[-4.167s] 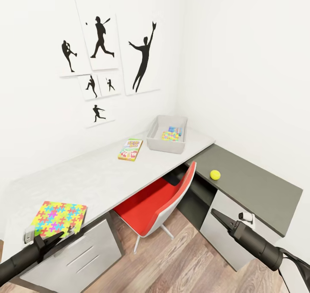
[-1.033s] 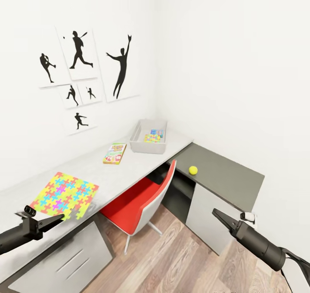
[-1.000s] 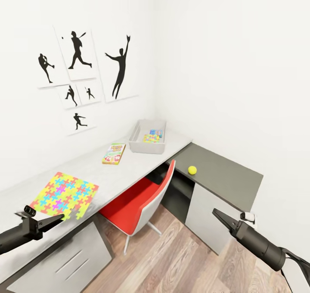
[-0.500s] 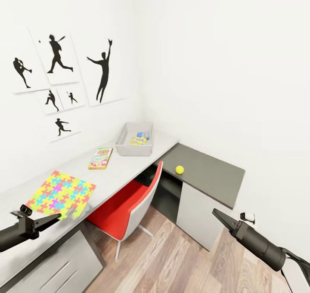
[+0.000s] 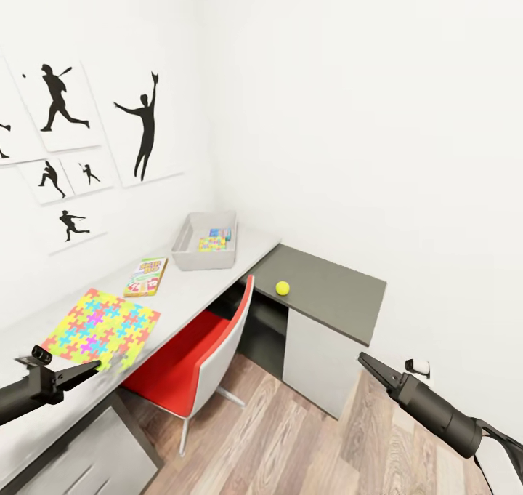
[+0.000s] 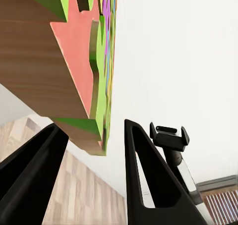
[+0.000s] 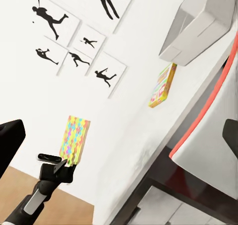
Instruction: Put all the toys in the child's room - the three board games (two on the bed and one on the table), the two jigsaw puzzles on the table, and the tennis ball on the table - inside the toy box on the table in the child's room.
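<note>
While the head view takes in the whole corner, the white worktop (image 5: pixel 196 291) runs from 8 o'clock toward the centre, smooth and matte, meeting a lower dark grey cabinet (image 5: pixel 341 302) at 3 o'clock of it. A red-shelled chair (image 5: pixel 196 357) with a pale back is tucked under the white worktop's edge. The toy box (image 5: pixel 205 242), a light grey bin with sloping walls, sits at the far end of the worktop, with a small bright puzzle and a blue-printed box lying inside; the right wrist view shows only its plain outer wall (image 7: pixel 203 24). A jigsaw puzzle (image 5: pixel 100 327) is held up off the worktop by the left tool at 8 o'clock, a squarish slab of interlocking yellow, green, pink and blue pieces. The left wrist view adds its thickness and a brown, wood-like underside (image 6: pixel 79 71). The Skip-Bo box (image 5: pixel 146 276), thin and rectangular, lies between puzzle and toy box. The tennis ball (image 5: pixel 282 288), small and yellow-green, rests on the dark cabinet.

The left tool (image 5: pixel 88 368) holds the puzzle at its near edge, between its dark tapered fingers (image 6: pixel 144 180). The right tool (image 5: pixel 367 364) hangs over the wood-plank floor (image 5: pixel 290 437) at 5 o'clock, well apart from the toys; I cannot tell how its jaws stand.
</note>
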`<state>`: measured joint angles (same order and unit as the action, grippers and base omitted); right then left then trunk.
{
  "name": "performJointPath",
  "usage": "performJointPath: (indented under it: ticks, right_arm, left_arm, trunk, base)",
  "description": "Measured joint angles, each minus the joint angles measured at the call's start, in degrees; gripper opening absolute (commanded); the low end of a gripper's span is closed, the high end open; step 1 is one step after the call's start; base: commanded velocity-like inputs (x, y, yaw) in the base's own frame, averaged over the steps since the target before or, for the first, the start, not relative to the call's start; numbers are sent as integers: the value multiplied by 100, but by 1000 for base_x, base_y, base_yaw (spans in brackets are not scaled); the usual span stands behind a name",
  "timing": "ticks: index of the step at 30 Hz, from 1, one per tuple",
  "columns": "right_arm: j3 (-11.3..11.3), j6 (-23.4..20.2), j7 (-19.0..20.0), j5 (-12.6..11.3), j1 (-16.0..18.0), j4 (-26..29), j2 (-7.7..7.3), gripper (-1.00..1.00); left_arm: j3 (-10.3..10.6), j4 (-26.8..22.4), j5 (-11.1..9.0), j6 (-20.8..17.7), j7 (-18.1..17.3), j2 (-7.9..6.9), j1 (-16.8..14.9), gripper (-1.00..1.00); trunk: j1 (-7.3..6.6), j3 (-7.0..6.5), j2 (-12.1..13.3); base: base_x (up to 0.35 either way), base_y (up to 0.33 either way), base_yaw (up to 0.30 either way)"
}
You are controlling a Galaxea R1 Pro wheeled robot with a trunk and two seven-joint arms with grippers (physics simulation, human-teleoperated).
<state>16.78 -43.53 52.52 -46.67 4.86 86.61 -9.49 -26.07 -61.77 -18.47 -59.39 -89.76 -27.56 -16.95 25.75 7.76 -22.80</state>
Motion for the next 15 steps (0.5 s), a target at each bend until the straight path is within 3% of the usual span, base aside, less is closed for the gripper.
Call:
performJointPath:
  ticks: [15]
  right_arm:
    - [-2,0,0,1,0,5,0,100]
  left_arm:
    - [-10,0,-14,0,1,-95,16,-100]
  trunk:
    - [0,-98,0]
  base:
    - [0,0,-193]
